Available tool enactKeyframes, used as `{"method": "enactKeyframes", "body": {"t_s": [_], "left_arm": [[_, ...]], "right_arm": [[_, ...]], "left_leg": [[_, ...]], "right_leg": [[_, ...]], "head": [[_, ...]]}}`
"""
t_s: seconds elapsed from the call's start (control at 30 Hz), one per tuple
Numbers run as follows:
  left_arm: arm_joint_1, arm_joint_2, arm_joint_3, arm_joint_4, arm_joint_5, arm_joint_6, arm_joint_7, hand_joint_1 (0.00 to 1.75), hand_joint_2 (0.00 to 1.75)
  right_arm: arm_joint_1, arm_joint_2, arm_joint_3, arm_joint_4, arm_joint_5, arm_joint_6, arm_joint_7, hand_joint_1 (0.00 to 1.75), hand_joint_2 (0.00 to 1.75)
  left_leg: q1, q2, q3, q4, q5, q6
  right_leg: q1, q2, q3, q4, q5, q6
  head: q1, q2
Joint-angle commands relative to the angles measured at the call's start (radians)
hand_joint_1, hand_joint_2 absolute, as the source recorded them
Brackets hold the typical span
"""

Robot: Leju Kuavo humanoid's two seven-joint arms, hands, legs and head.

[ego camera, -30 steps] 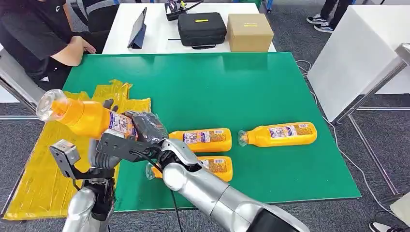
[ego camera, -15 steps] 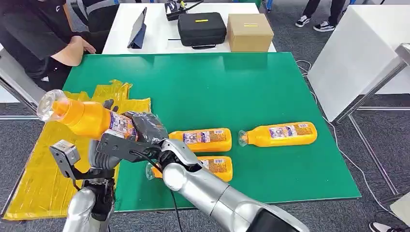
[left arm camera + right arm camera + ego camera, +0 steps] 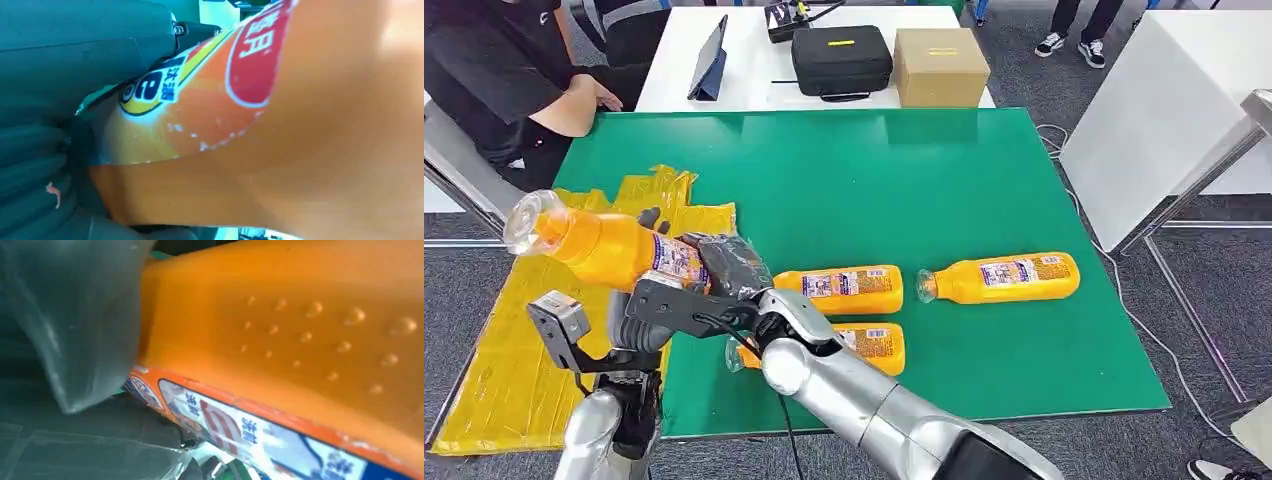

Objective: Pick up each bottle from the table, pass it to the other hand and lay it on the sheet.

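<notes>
Overhead first, from the head view: right hand (image 3: 724,262) wrapped round the labelled base end of an orange bottle (image 3: 599,244), held tilted in the air above the yellow sheet (image 3: 514,350) at the left edge of the green table (image 3: 904,180), clear cap end pointing up and away to the left. Left hand (image 3: 646,318) raised just beneath the same bottle, dark fingertips showing above its far side; contact there hard to judge. Three more orange bottles lying flat on the green, four counted in all: a near pair side by side (image 3: 849,288) (image 3: 869,345) close to the right forearm, and a single bottle (image 3: 1004,277) further right. Behind on a white table, one black case (image 3: 841,58), one cardboard box (image 3: 940,66), one tablet (image 3: 711,58). Next, left wrist view: grey fingers (image 3: 75,65) curled tight against the bottle's label (image 3: 250,75), gripping the orange body. Lastly, right wrist view: grey thumb (image 3: 75,325) pressed against the dimpled orange side (image 3: 310,330) beside the label.
</notes>
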Motion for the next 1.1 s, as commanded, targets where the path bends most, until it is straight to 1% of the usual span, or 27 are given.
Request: {"method": "enactKeyframes", "body": {"t_s": [0.03, 0.07, 0.1, 0.13, 0.17, 0.2, 0.23, 0.27, 0.3, 0.4, 0.43, 0.47, 0.5, 0.53, 0.57, 0.6, 0.63, 0.67, 0.73, 0.77, 0.8, 0.83, 0.9, 1.0, 1.03, 1.07, 1.1], "left_arm": [[-0.082, 0.0, -0.053, 0.006, 0.028, -0.044, -0.008, 0.0, 1.75], [-0.082, 0.0, -0.053, -0.001, 0.025, -0.041, -0.005, 0.0, 1.75], [-0.081, 0.001, -0.055, -0.011, 0.022, -0.037, -0.002, 0.0, 1.75], [-0.081, 0.002, -0.055, -0.015, 0.021, -0.037, -0.001, 0.0, 1.75], [-0.079, 0.003, -0.055, -0.02, 0.023, -0.037, 0.001, 0.03, 1.75], [-0.078, 0.005, -0.058, -0.022, 0.025, -0.04, 0.004, 0.51, 1.75], [-0.078, 0.005, -0.058, -0.022, 0.025, -0.04, 0.004, 1.71, 1.75], [-0.069, 0.003, -0.061, -0.023, 0.023, -0.039, 0.003, 1.75, 1.75], [-0.06, 0.003, -0.064, -0.027, 0.023, -0.039, 0.003, 1.75, 1.75], [-0.053, 0.003, -0.066, -0.037, 0.024, -0.04, 0.004, 1.75, 1.75], [-0.053, 0.003, -0.066, -0.037, 0.024, -0.04, 0.004, 1.75, 1.75], [-0.05, 0.004, -0.065, -0.039, 0.024, -0.04, 0.004, 1.62, 1.75], [-0.044, 0.005, -0.066, -0.043, 0.024, -0.04, 0.004, 1.52, 1.75], [-0.039, 0.006, -0.066, -0.055, 0.024, -0.041, 0.004, 1.38, 1.75], [-0.036, 0.007, -0.066, -0.056, 0.024, -0.041, 0.004, 1.33, 1.75], [-0.034, 0.007, -0.066, -0.058, 0.024, -0.041, 0.004, 1.4, 1.75], [-0.034, 0.007, -0.066, -0.058, 0.024, -0.041, 0.004, 1.48, 1.75], [-0.029, 0.008, -0.065, -0.066, 0.026, -0.041, 0.006, 1.75, 1.75], [-0.025, 0.008, -0.068, -0.071, 0.025, -0.042, 0.006, 1.75, 1.75], [-0.022, 0.009, -0.071, -0.073, 0.024, -0.043, 0.006, 1.75, 1.75], [-0.021, 0.011, -0.073, -0.073, 0.023, -0.044, 0.005, 1.75, 1.75], [-0.02, 0.012, -0.074, -0.075, 0.023, -0.045, 0.005, 1.75, 1.75], [-0.018, 0.016, -0.078, -0.072, 0.022, -0.047, 0.005, 1.75, 1.75], [-0.018, 0.022, -0.08, -0.065, 0.023, -0.047, 0.0, 1.75, 1.75], [-0.018, 0.024, -0.081, -0.064, 0.023, -0.047, -0.002, 1.75, 1.75], [-0.018, 0.026, -0.082, -0.064, 0.025, -0.047, -0.004, 1.75, 1.75], [-0.015, 0.028, -0.081, -0.066, 0.027, -0.046, -0.007, 1.75, 1.75]], "right_arm": [[0.038, -0.023, 0.068, 0.165, -0.002, 0.009, -0.013, 1.71, 1.75], [0.038, -0.023, 0.075, 0.16, -0.005, 0.01, -0.013, 1.68, 1.75], [0.036, -0.023, 0.088, 0.153, -0.013, 0.014, -0.009, 1.73, 1.75], [0.036, -0.023, 0.094, 0.148, -0.016, 0.014, -0.007, 1.71, 1.75], [0.034, -0.023, 0.104, 0.142, -0.023, 0.016, -0.001, 1.71, 1.75], [0.029, -0.023, 0.114, 0.141, -0.033, 0.019, 0.005, 1.71, 1.75], [0.029, -0.023, 0.114, 0.141, -0.033, 0.019, 0.005, 1.71, 1.75], [0.029, -0.023, 0.117, 0.144, -0.034, 0.02, 0.005, 1.73, 1.75], [0.03, -0.023, 0.118, 0.147, -0.035, 0.021, 0.005, 1.69, 1.75], [0.031, -0.023, 0.119, 0.149, -0.037, 0.021, 0.003, 1.69, 1.75], [0.031, -0.023, 0.119, 0.149, -0.037, 0.021, 0.003, 1.73, 1.75], [0.032, -0.023, 0.12, 0.15, -0.037, 0.02, 0.002, 1.71, 1.75], [0.039, -0.023, 0.125, 0.153, -0.036, 0.021, 0.001, 1.73, 1.75], [0.038, -0.023, 0.127, 0.155, -0.035, 0.023, 0.0, 1.75, 1.75], [0.042, -0.023, 0.127, 0.156, -0.034, 0.02, 0.0, 1.73, 1.75], [0.045, -0.023, 0.13, 0.157, -0.033, 0.019, -0.001, 1.75, 1.75], [0.045, -0.023, 0.13, 0.157, -0.033, 0.019, -0.001, 1.71, 1.75], [0.046, -0.023, 0.133, 0.154, -0.032, 0.02, -0.001, 1.73, 1.75], [0.046, -0.023, 0.135, 0.153, -0.032, 0.02, -0.001, 1.75, 1.75], [0.045, -0.023, 0.134, 0.153, -0.031, 0.019, 0.0, 1.73, 1.75], [0.045, -0.023, 0.133, 0.153, -0.03, 0.018, 0.001, 1.73, 1.75], [0.045, -0.023, 0.131, 0.152, -0.029, 0.018, 0.0, 1.75, 1.75], [0.046, -0.023, 0.126, 0.153, -0.027, 0.017, -0.002, 1.73, 1.75], [0.044, -0.023, 0.118, 0.159, -0.027, 0.017, -0.009, 1.75, 1.75], [0.044, -0.023, 0.115, 0.16, -0.026, 0.015, -0.011, 1.75, 1.75], [0.046, -0.023, 0.105, 0.16, -0.023, 0.011, -0.015, 1.75, 1.75], [0.05, -0.023, 0.075, 0.151, -0.002, -0.005, -0.029, 1.75, 1.75]], "left_leg": [[0.001, -0.003, 0.003, -0.001, 0.0, -0.002], [0.001, -0.005, 0.005, -0.001, -0.001, -0.003], [0.002, -0.006, 0.007, -0.001, -0.002, -0.004], [0.001, -0.004, 0.004, -0.001, -0.001, -0.003], [0.002, -0.003, 0.003, 0.0, -0.001, -0.002], [0.002, -0.004, 0.004, 0.0, -0.002, -0.003], [0.001, -0.003, 0.003, 0.0, -0.001, -0.003], [0.001, -0.003, 0.002, 0.0, 0.0, -0.002], [0.001, -0.004, 0.003, 0.0, -0.001, -0.003], [0.001, -0.004, 0.004, -0.001, -0.001, -0.003], [0.002, -0.003, 0.004, -0.001, -0.001, -0.003], [0.001, -0.003, 0.002, -0.001, 0.0, -0.002], [0.001, -0.004, 0.005, -0.001, -0.001, -0.003], [0.002, -0.003, 0.003, -0.001, -0.001, -0.003], [0.001, -0.002, 0.002, -0.001, 0.0, -0.002], [0.001, -0.003, 0.004, -0.001, -0.001, -0.003], [0.001, -0.003, 0.003, -0.001, 0.0, -0.002], [0.002, -0.004, 0.005, -0.001, -0.001, -0.003], [0.002, -0.003, 0.004, -0.001, -0.001, -0.003], [0.002, -0.004, 0.005, -0.001, -0.002, -0.003], [0.001, -0.003, 0.002, -0.001, 0.0, -0.002], [0.002, -0.004, 0.005, 0.0, -0.002, -0.004], [0.002, -0.003, 0.002, 0.0, 0.0, -0.002], [0.001, -0.004, 0.004, 0.0, -0.001, -0.003], [0.001, -0.003, 0.002, -0.001, 0.0, -0.002], [0.001, -0.005, 0.004, -0.001, -0.001, -0.003], [0.001, -0.004, 0.003, -0.001, 0.0, -0.003]], "right_leg": [[0.001, -0.004, 0.004, -0.002, -0.001, -0.001], [0.001, -0.006, 0.007, -0.003, -0.002, -0.001], [0.001, -0.006, 0.009, -0.002, -0.003, -0.001], [0.001, -0.004, 0.006, -0.002, -0.001, -0.001], [0.001, -0.004, 0.005, -0.002, -0.001, -0.001], [0.001, -0.005, 0.006, -0.001, -0.002, -0.001], [0.001, -0.004, 0.005, -0.002, -0.001, -0.001], [0.001, -0.003, 0.003, -0.001, -0.001, -0.001], [0.001, -0.004, 0.005, -0.001, -0.002, -0.001], [0.001, -0.004, 0.006, -0.002, -0.002, -0.001], [0.001, -0.004, 0.005, -0.002, -0.002, -0.001], [0.001, -0.003, 0.003, -0.002, -0.001, -0.001], [0.001, -0.005, 0.006, -0.002, -0.002, -0.001], [0.001, -0.004, 0.005, -0.002, -0.001, -0.001], [0.001, -0.003, 0.003, -0.002, -0.001, -0.001], [0.001, -0.004, 0.006, -0.002, -0.002, -0.001], [0.001, -0.004, 0.004, -0.002, -0.001, -0.001], [0.001, -0.004, 0.007, -0.002, -0.002, -0.001], [0.001, -0.004, 0.005, -0.002, -0.002, -0.001], [0.001, -0.005, 0.007, -0.002, -0.003, -0.001], [0.001, -0.004, 0.004, -0.002, -0.001, -0.001], [0.001, -0.005, 0.007, -0.002, -0.003, -0.001], [0.001, -0.004, 0.004, -0.002, -0.001, -0.001], [0.001, -0.005, 0.006, -0.002, -0.002, -0.001], [0.001, -0.004, 0.004, -0.002, -0.001, -0.001], [0.001, -0.006, 0.006, -0.002, -0.002, -0.001], [0.001, -0.005, 0.005, -0.002, -0.002, -0.001]], "head": [[0.0, 0.0], [0.0, 0.0], [0.0, 0.0], [0.0, 0.0], [0.0, 0.0], [0.0, 0.0], [0.0, 0.0], [0.0, 0.0], [0.0, 0.0], [0.0, 0.0], [0.0, 0.0], [0.0, 0.0], [0.0, 0.0], [0.0, 0.0], [0.0, 0.0], [0.0, 0.0], [0.0, 0.0], [0.0, 0.0], [-0.001, 0.0], [0.0, 0.0], [0.0, 0.0], [0.0, 0.0], [0.0, 0.0], [0.0, 0.0], [0.0, 0.0], [0.0, 0.0], [0.0, 0.0]]}}
